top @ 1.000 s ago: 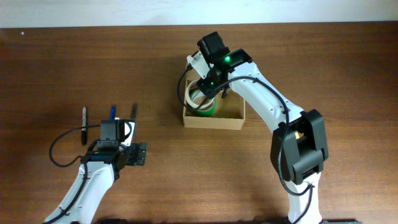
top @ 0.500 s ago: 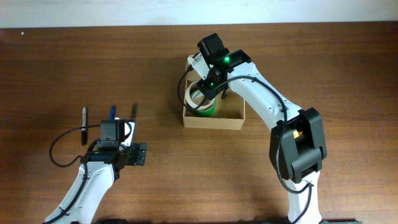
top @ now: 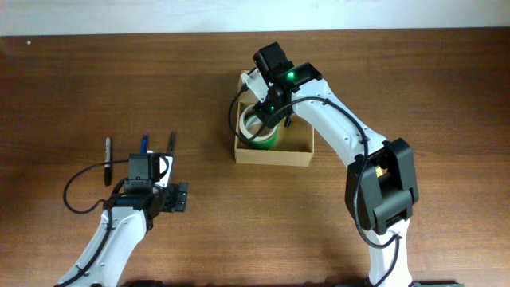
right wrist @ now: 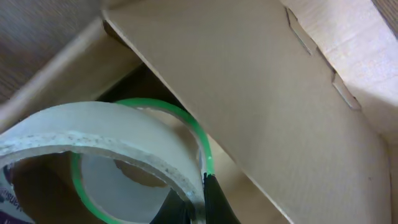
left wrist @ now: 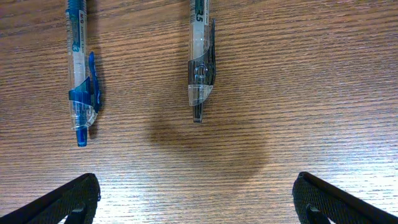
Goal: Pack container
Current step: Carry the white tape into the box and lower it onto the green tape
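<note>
The small tan cardboard box was set on the brown wooden tabletop. A round white tape roll was pinched inside it by the right hand. The left hand was spread wide, well apart.

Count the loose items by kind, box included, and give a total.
Pens: 3
Tape rolls: 2, white roll, green roll
Cardboard box: 1
Total: 6
</note>
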You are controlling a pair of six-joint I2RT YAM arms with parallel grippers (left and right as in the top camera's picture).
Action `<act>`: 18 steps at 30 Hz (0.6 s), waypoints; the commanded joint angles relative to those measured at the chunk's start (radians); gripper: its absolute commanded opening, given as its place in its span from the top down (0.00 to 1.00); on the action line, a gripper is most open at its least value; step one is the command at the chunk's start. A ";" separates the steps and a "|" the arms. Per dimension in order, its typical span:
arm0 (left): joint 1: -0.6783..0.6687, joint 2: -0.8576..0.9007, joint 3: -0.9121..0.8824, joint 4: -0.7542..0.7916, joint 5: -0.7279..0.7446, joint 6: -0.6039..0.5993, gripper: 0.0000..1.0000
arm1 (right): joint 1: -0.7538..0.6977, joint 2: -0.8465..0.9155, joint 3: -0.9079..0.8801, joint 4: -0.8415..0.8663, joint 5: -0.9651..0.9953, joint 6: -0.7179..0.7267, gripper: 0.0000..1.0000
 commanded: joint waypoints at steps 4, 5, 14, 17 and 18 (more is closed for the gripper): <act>0.005 0.005 0.012 -0.001 0.013 -0.009 0.01 | -0.028 -0.020 0.016 0.010 0.058 0.000 0.96; 0.005 0.005 0.012 -0.001 0.013 -0.009 0.01 | -0.038 -0.023 0.016 0.005 0.055 0.014 0.96; 0.005 0.005 0.012 -0.001 0.013 -0.009 0.01 | -0.031 -0.023 0.016 0.010 -0.018 0.022 0.96; 0.005 0.005 0.012 -0.001 0.013 -0.009 0.01 | -0.024 -0.023 0.016 0.025 -0.018 0.042 0.96; 0.005 0.005 0.012 -0.001 0.013 -0.009 0.01 | -0.023 -0.022 0.016 0.030 -0.018 0.048 0.96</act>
